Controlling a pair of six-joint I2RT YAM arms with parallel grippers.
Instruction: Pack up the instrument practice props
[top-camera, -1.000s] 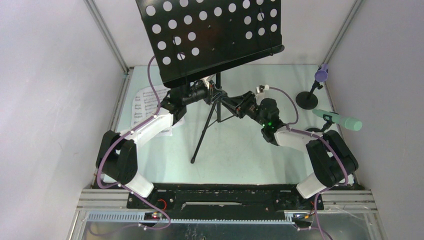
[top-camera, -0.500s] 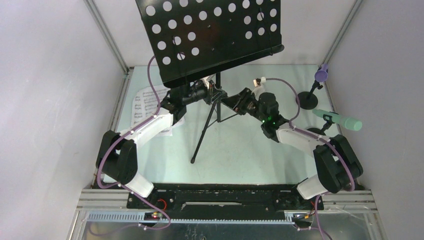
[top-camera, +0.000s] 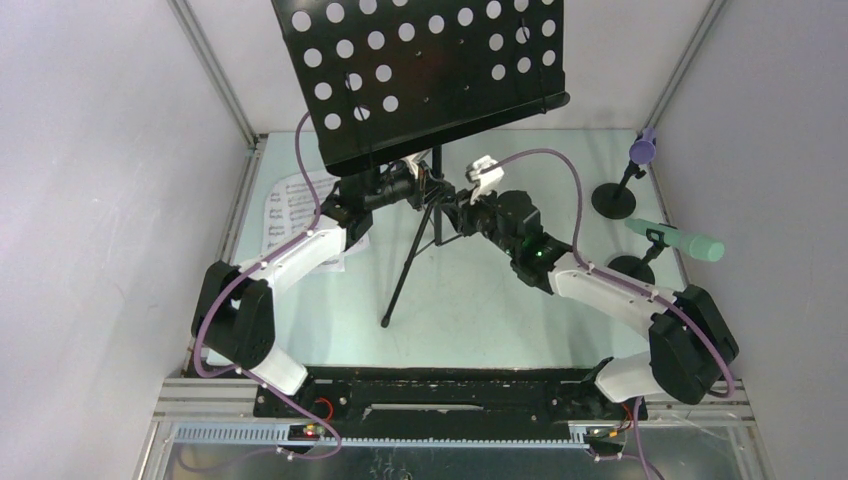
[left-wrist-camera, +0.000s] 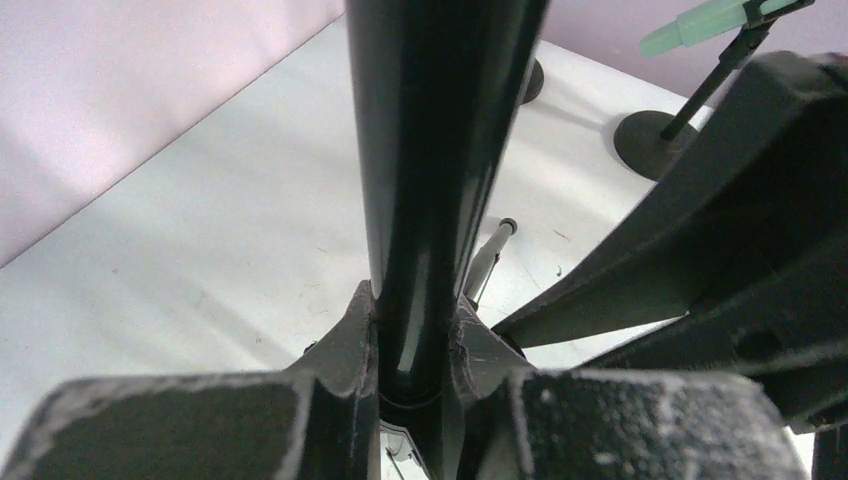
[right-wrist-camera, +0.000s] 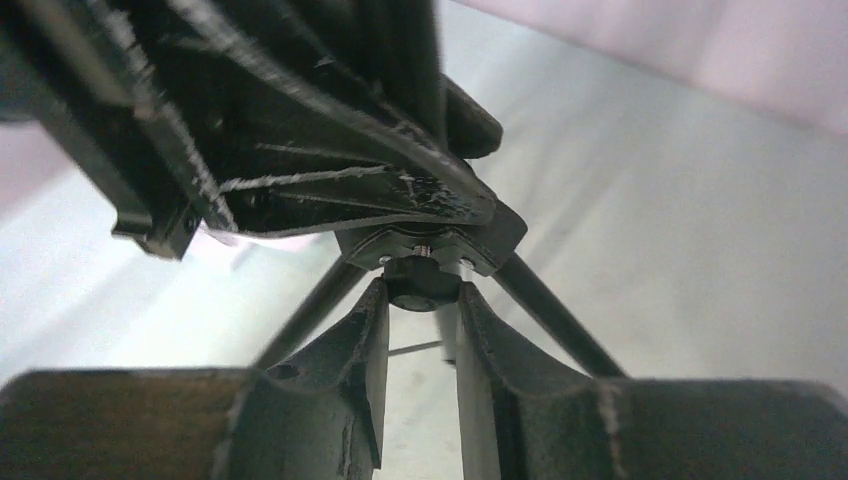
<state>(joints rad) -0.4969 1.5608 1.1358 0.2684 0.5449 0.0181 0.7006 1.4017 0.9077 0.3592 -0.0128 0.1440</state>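
Two grips on music rack (top-camera: 430, 70) stem, left claw (left-wrist-camera: 412, 350) and right claw (right-wrist-camera: 420, 300) clamped, green microphone (top-camera: 680, 241) at right

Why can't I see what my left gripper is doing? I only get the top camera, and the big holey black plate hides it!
Observer: In the left wrist view, the left gripper has one finger on each side of the music rack's pole, both pressed against it.
Operator: And what is my right one touching?
Observer: The right wrist view shows the right gripper with its fingers on either side of a small black knob, just under the joint where the tripod legs meet. It appears to be squeezing.
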